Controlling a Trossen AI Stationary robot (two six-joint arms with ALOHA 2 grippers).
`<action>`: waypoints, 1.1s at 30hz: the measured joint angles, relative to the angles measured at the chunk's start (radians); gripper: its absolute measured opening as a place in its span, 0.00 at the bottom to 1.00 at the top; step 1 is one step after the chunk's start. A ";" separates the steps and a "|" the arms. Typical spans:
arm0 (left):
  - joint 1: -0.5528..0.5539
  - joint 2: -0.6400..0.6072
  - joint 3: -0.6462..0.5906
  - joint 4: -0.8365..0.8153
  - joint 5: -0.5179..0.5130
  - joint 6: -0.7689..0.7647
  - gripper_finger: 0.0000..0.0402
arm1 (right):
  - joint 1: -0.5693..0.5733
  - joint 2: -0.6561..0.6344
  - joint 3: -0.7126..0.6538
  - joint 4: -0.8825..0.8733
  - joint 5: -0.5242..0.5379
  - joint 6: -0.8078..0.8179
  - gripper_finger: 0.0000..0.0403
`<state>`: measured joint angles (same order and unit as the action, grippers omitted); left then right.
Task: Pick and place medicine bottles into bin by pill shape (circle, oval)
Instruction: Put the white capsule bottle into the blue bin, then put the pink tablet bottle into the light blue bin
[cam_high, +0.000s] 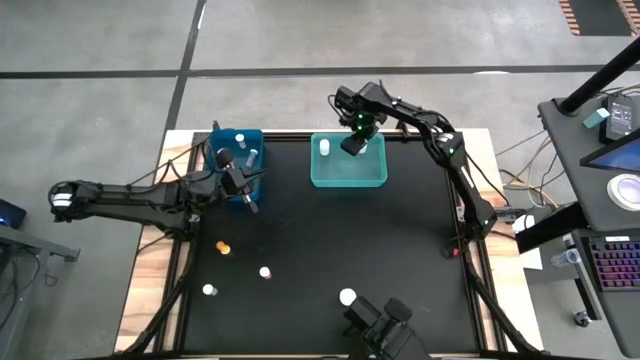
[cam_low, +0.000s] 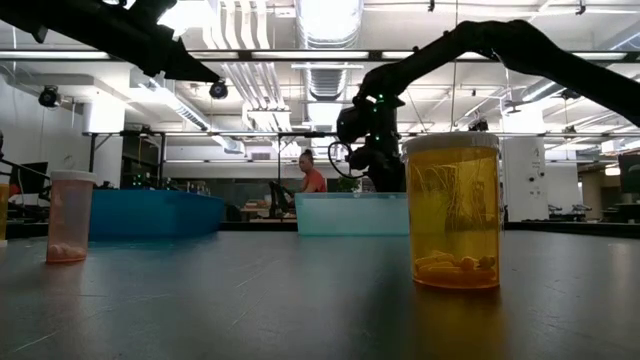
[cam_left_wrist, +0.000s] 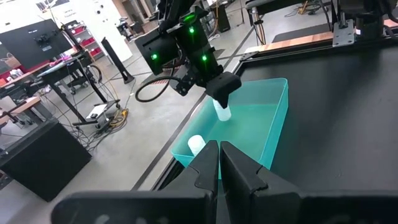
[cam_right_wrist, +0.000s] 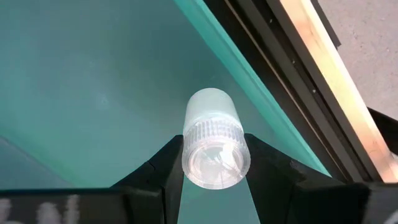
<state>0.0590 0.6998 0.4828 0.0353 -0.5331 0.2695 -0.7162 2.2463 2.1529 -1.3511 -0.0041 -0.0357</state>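
My right gripper is shut on a small white-capped bottle over the teal bin. It also shows in the left wrist view and the low view. Another white bottle lies inside that bin. My left gripper is shut and empty beside the blue bin, which holds some bottles. An orange bottle and three white-capped ones stand on the black table. My right gripper pinches the bottle's ribbed cap end between its two fingers, one on each side. The fingers come from above, pointing down into the teal bin. The bottle hangs below them, its body pointing down along the fingers.
In the low view an amber bottle stands close in front and a paler one at the left. The teal bin stands at the table's far edge, the blue bin to its left. A person sits in the room far behind.
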 joint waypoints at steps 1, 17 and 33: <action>0.000 0.000 0.000 0.000 0.000 0.000 0.00 | 0.000 0.000 0.000 0.000 0.000 0.000 0.34; 0.000 0.000 0.000 -0.020 0.000 0.000 0.00 | -0.004 -0.001 0.000 -0.005 0.004 0.016 0.57; -0.001 0.020 0.000 -0.023 0.002 -0.082 0.00 | 0.053 -0.157 -0.003 -0.005 0.004 0.096 0.56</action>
<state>0.0582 0.7200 0.4828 0.0124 -0.5312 0.1874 -0.6629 2.0895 2.1497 -1.3563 0.0002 0.0601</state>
